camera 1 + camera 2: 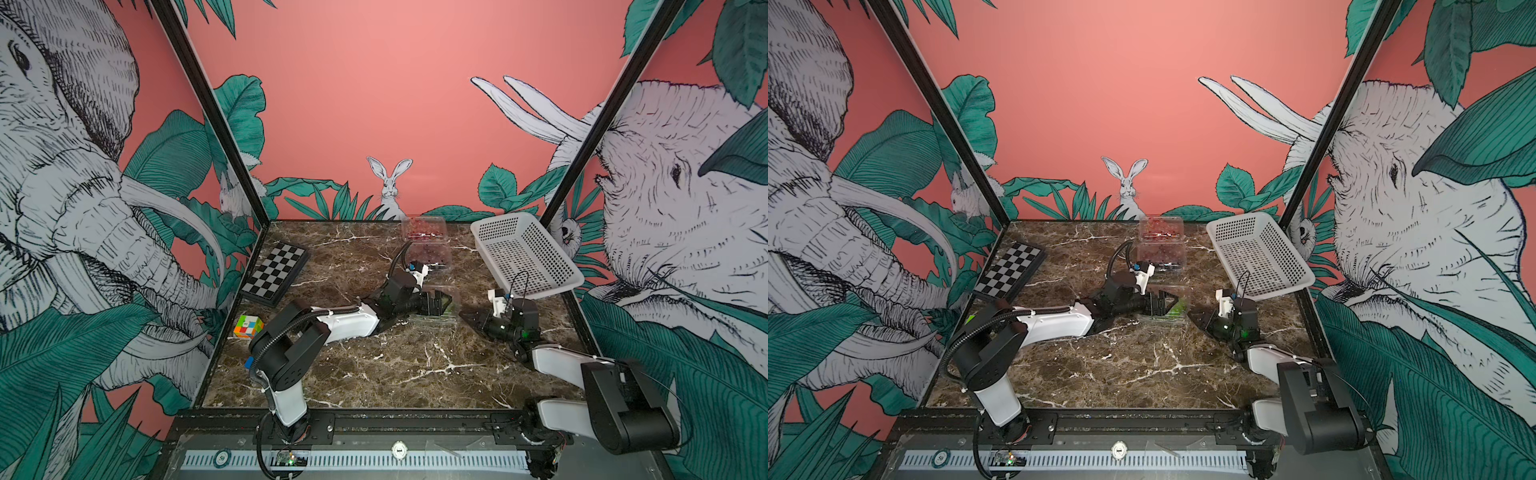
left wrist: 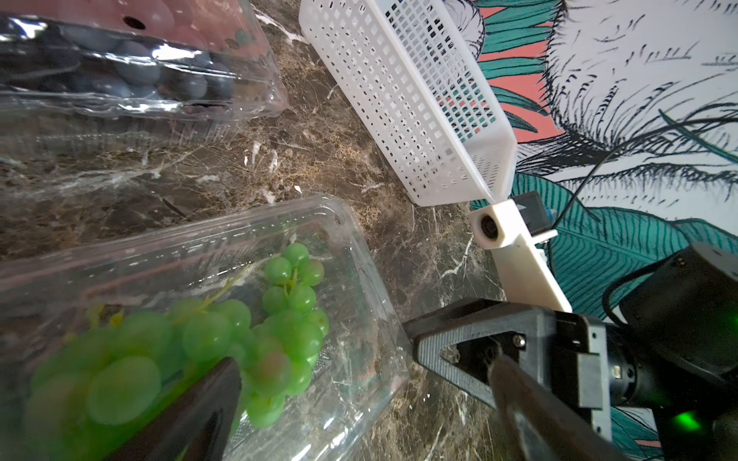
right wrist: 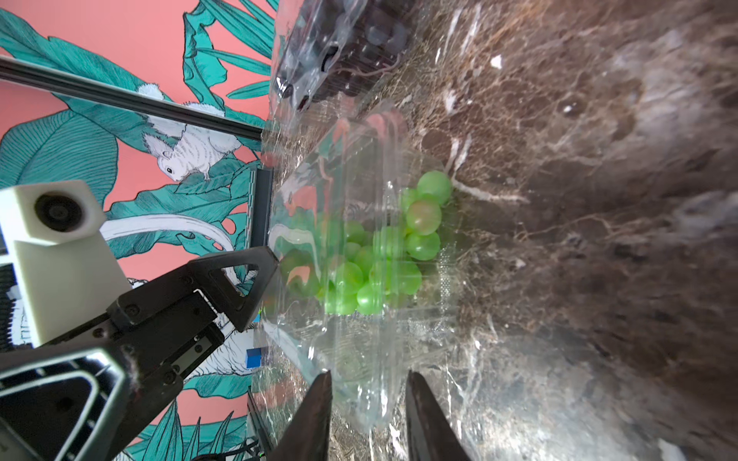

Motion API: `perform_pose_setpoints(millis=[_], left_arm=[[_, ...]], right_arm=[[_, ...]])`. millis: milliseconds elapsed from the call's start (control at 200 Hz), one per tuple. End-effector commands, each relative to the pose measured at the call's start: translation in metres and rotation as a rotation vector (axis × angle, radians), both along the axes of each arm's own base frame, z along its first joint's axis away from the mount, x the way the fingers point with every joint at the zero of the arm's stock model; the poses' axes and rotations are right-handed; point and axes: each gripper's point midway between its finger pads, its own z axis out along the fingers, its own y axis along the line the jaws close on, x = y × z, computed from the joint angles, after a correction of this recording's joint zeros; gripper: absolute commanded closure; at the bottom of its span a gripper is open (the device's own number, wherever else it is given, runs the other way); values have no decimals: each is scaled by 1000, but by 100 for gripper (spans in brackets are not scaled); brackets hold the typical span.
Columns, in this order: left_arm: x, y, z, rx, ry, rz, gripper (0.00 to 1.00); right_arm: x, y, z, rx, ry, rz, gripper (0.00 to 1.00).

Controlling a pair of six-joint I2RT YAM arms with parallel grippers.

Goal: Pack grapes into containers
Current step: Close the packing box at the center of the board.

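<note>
A clear container (image 1: 451, 309) of green grapes (image 2: 207, 343) lies mid-table, lid open. My left gripper (image 2: 365, 361) is open wide at it, one finger (image 2: 191, 411) over the grapes and the other outside the wall. My right gripper (image 3: 369, 375) comes from the right, its fingers part open at the clear plastic corner of this container (image 3: 359, 399). Behind it sit two closed containers, one of dark grapes (image 1: 432, 255) and one of red grapes (image 1: 424, 228). In the right wrist view the green grapes (image 3: 379, 259) show through the plastic.
A white perforated basket (image 1: 523, 253) leans tilted at the back right, close behind the right gripper (image 1: 467, 316). A folded chessboard (image 1: 276, 270) and a colour cube (image 1: 248, 326) lie along the left wall. Bare marble table (image 1: 395, 365) spreads in front.
</note>
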Motion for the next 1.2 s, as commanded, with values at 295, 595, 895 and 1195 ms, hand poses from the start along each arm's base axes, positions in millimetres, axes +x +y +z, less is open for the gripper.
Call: perform_pose_setpoints(millis=[295,595,895,1195], left_arm=[[-3,6,5,5,-7,11,1],[-3,6,5,1,-4,14,1],[-4,8,4,5,-4,18,1],[-4,9,5,7,-9,21,1]], right_arm=[[-8,4,-2,28,-13,43,72],[-7,6,-10,39,0,50,75],[3,7,-10,54,-12,42,83],[12,7,-13,59,-9,32,86]])
